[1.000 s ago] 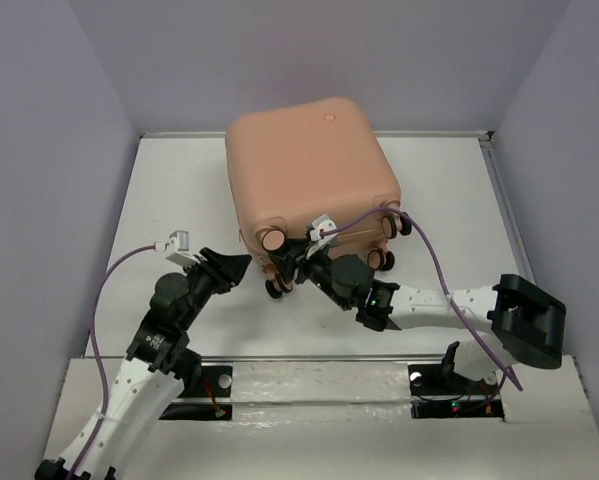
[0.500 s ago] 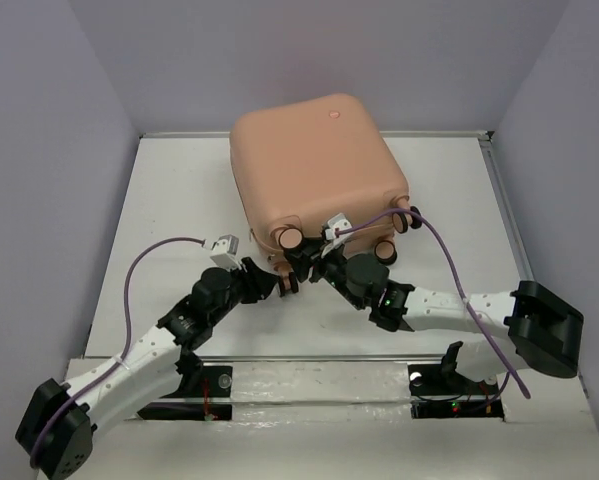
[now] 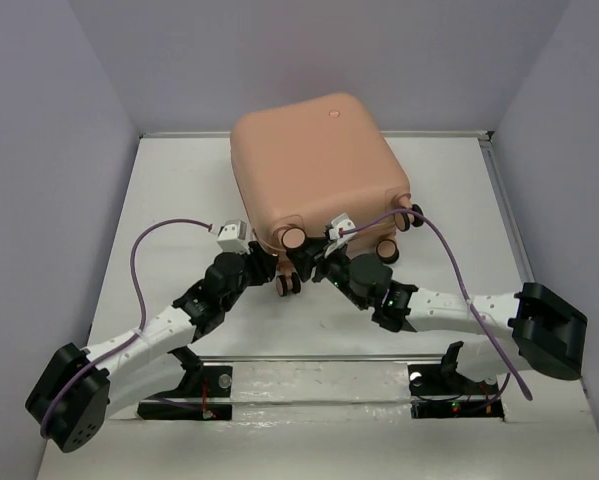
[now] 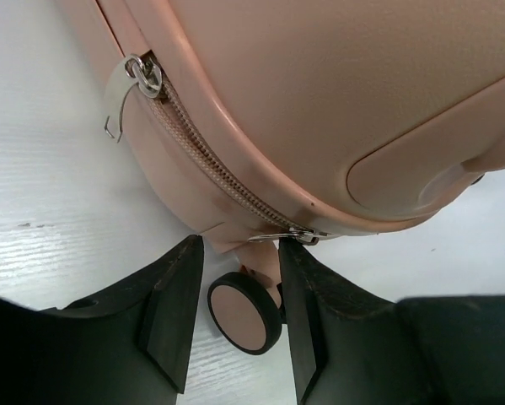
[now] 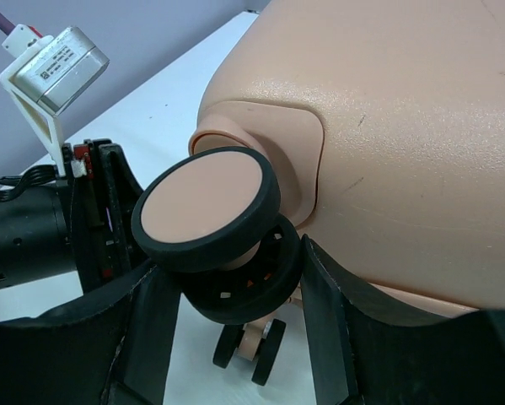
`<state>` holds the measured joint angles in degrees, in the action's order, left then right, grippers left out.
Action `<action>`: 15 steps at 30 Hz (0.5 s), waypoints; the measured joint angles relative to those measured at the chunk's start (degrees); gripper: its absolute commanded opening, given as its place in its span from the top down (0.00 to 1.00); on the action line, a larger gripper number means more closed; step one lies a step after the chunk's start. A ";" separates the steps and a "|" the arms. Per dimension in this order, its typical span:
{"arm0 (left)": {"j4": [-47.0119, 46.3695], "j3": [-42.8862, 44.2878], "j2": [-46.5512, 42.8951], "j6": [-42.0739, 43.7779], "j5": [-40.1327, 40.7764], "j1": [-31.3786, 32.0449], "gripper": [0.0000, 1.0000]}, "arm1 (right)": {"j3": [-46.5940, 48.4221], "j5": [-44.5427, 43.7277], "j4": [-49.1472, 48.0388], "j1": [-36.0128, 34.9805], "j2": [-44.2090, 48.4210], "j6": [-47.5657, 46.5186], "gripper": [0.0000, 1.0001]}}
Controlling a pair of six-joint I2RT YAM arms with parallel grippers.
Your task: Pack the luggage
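Note:
The luggage (image 3: 319,165) is a closed peach-pink hard-shell suitcase lying on the white table, wheels toward me. My right gripper (image 3: 303,262) is shut on a black-and-pink double wheel (image 5: 210,211) at the near corner; both fingers press its lower disc in the right wrist view, where the gripper (image 5: 233,272) sits under the shell (image 5: 404,126). My left gripper (image 3: 271,272) is open and is at a zipper pull, with the lower wheel (image 4: 244,314) beyond its fingers. In the left wrist view the gripper (image 4: 241,250) is just below the closed zipper (image 4: 210,160), and two zipper pulls (image 4: 134,76) show.
Two more wheels (image 3: 404,222) stick out at the suitcase's near right corner. The table (image 3: 169,200) has a raised rim and lilac walls on three sides. Purple cables (image 3: 164,232) arc over both arms. The metal base rail (image 3: 319,375) runs along the near edge.
My left arm has swung in from the left and brought its open jaws up to a zipper pull. The suitcase shifted slightly right with my right gripper on its wheel.

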<state>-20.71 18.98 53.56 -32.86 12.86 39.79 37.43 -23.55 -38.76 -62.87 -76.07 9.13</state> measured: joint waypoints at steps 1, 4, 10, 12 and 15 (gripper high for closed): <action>-0.63 0.04 0.48 0.46 -0.26 0.00 0.50 | -0.04 -0.02 -0.04 0.13 0.00 0.11 0.93; -2.14 0.87 2.29 1.53 -0.90 0.00 0.70 | -0.11 -0.09 -0.13 0.63 0.11 0.15 0.93; -3.52 2.82 5.07 2.51 -1.44 0.70 0.73 | -0.94 -0.07 -1.05 1.09 0.37 0.98 0.93; -3.50 2.91 5.07 2.73 -1.49 0.72 0.68 | -1.51 -0.04 -1.86 1.25 0.37 1.42 0.93; -3.52 2.91 5.05 3.54 -1.49 0.68 0.54 | -2.01 -0.02 -2.71 1.31 0.37 2.05 0.93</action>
<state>-24.23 21.89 58.61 -29.32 11.38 40.47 35.42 -23.57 -41.47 -61.56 -75.70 11.18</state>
